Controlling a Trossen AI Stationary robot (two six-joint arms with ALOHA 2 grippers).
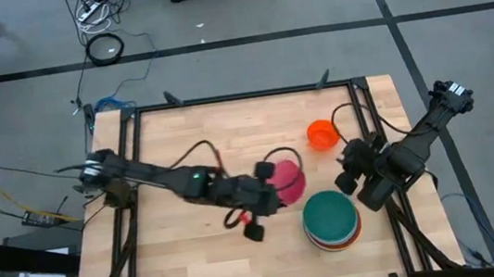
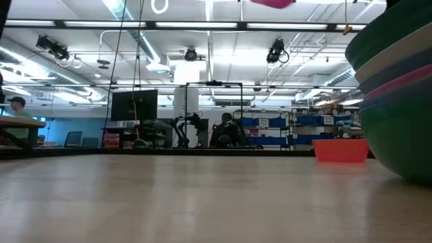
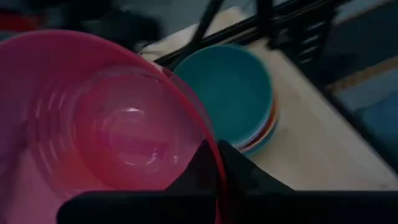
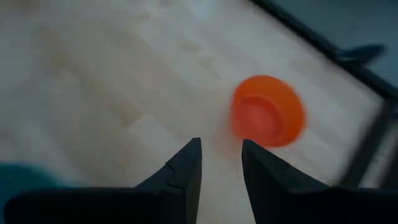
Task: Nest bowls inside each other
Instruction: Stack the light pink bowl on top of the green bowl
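Two grippers working over the table [image 1: 196,265], bowls partly nested.
L gripper [image 3: 217,163] is pinching the pink bowl [image 3: 112,124] rim, lifting it beside the teal-topped stack [image 1: 332,217]; R gripper [image 4: 221,158], fingers apart & holding nothing, is hovering near the small orange bowl [image 4: 268,111] farther back.

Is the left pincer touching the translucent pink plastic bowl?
Touching. In the left wrist view the left pincer is shut on the rim of the translucent pink plastic bowl, one dark finger on either side of the wall.
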